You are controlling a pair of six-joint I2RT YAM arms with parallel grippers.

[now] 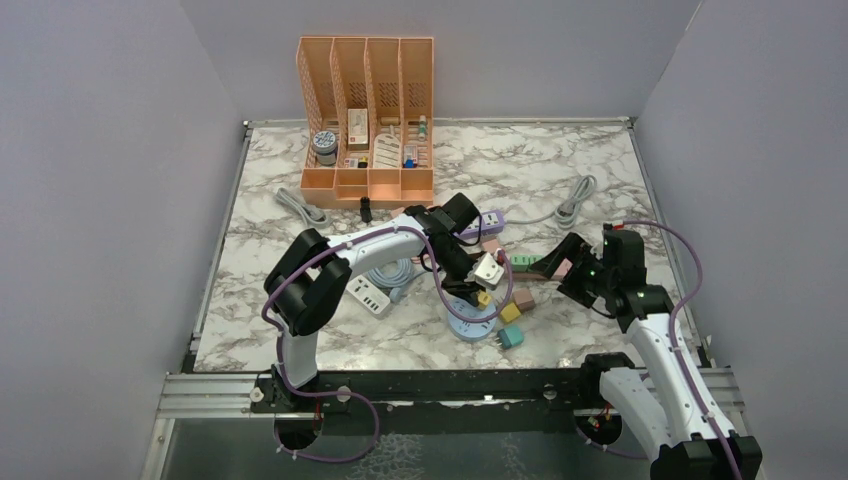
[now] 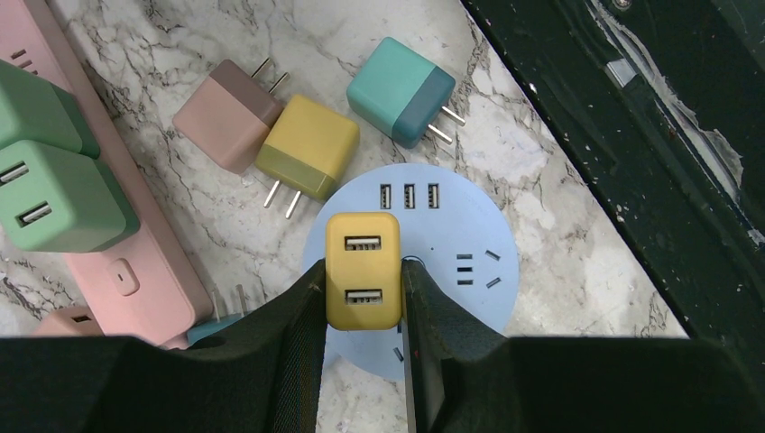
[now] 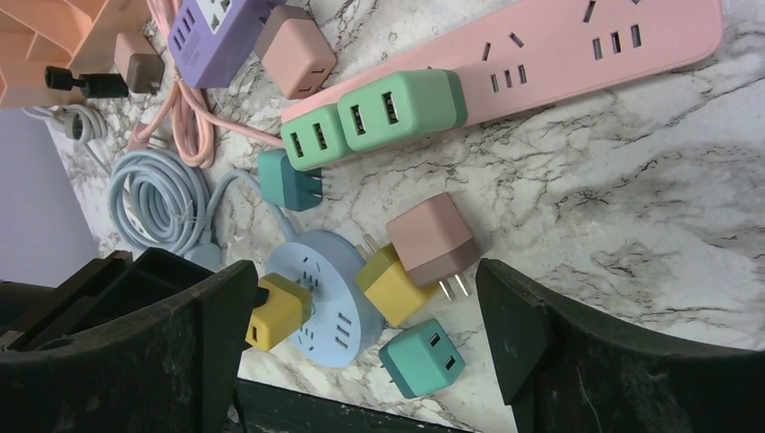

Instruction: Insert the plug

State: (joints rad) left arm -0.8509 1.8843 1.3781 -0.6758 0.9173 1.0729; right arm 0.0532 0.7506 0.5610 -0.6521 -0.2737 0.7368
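The left jaws are clamped narrow on a yellow plug (image 2: pixel 363 271), one on each side; the plug sits at the rim of the round blue socket hub (image 2: pixel 460 225) — whether its prongs are in cannot be told; on the counter (image 2: pixel 577 271) just beside the hub lie a second yellow plug (image 2: pixel 307 149), a pink plug (image 2: pixel 225 122) and a teal plug (image 2: pixel 397 90); the right jaws stand wide, holding nothing — above the counter, near a pink power strip (image 3: pixel 577 54) carrying two green plugs (image 3: pixel 397 108).
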